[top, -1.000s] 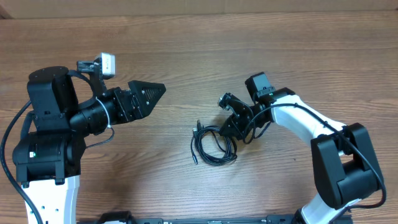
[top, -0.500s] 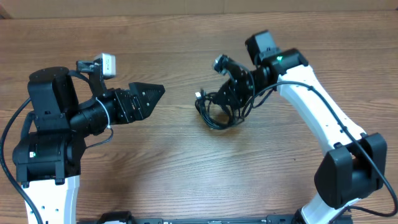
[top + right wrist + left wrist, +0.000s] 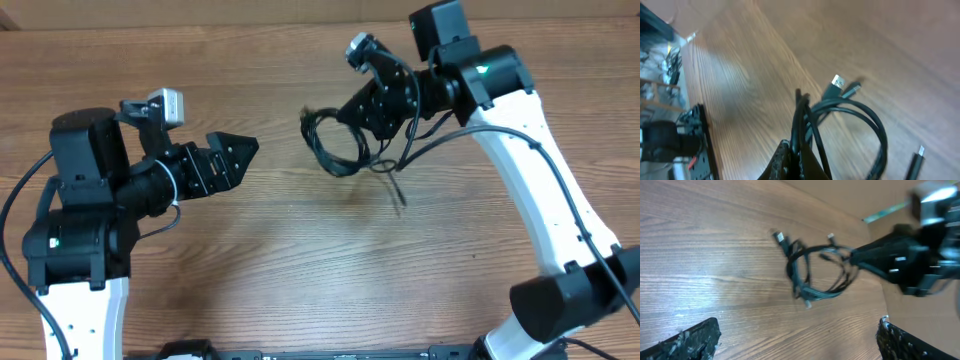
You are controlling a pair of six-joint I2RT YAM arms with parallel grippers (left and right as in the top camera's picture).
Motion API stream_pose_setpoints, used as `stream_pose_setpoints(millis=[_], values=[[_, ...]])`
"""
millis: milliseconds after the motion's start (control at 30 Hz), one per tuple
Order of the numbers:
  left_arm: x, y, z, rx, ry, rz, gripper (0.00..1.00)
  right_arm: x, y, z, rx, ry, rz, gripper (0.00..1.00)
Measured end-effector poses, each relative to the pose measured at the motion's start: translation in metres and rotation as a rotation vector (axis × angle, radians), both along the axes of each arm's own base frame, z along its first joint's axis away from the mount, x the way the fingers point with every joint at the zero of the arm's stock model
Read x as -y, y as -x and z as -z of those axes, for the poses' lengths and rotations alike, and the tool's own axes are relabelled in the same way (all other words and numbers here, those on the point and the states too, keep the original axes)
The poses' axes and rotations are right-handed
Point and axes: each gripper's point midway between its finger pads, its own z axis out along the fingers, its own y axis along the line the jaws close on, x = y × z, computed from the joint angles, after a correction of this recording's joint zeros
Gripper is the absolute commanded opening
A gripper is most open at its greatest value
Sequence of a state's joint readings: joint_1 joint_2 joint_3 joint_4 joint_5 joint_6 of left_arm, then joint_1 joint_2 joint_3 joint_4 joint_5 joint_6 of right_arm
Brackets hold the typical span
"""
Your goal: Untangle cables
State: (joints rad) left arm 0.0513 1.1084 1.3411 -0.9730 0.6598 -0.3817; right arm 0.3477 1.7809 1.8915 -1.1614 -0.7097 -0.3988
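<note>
Cables (image 3: 797,275) hang bunched in my right claw (image 3: 352,118), clamped on them far right, seemingly off the table (image 3: 300,260). My left claw (image 3: 246,149) gapes, well apart from them.

The left arm (image 3: 85,215) is built of bulky, rounded black joint housings above a white base link. It has a small green light (image 3: 55,241) on its black body and a thin black cable (image 3: 18,207) along its outer side. A little grey camera (image 3: 166,103) sits at its wrist. The left gripper (image 3: 245,150) is a black wedge, and its fingers (image 3: 690,339) are scuffed and pale-flecked. The right arm (image 3: 530,170) has long white links between black joints, a second green light (image 3: 483,70), and black wires (image 3: 440,143) strung alongside.
</note>
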Motion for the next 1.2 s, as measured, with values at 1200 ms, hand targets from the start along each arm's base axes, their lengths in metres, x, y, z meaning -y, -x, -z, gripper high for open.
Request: stream_pose_setpoints(millis=[1200], values=[[0.089,-0.037,0.037,-0.062,0.071,0.296,0.76,-0.001,0.007,-0.095,0.166,-0.176,0.083,0.04]])
